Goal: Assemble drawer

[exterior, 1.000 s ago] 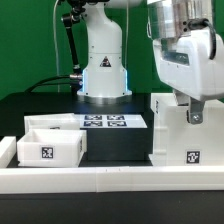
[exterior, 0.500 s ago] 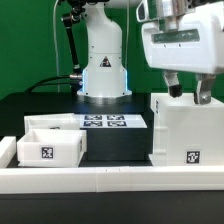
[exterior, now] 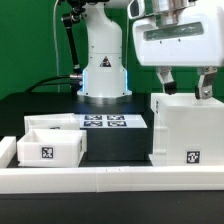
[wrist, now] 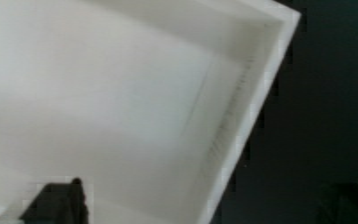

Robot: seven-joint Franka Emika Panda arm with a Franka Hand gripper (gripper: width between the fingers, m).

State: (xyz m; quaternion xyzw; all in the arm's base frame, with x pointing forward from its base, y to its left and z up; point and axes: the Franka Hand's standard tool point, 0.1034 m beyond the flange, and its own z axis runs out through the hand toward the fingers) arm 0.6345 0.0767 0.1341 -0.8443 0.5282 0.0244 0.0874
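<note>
The drawer housing [exterior: 190, 135] stood at about four o'clock in the exterior view, with the open-top tray [exterior: 48, 146] well apart at eight o'clock. The gripper [exterior: 186, 88] hung at the housing's twelve o'clock, fingers spread wide, gripping nothing.

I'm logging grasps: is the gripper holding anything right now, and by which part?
Nothing is held. The gripper is open, fingers spread just above the top of the drawer housing, gripping no part of it.

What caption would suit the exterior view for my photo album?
Open gripper poised over the white drawer housing, small trays waiting at the exterior view's left.
</note>
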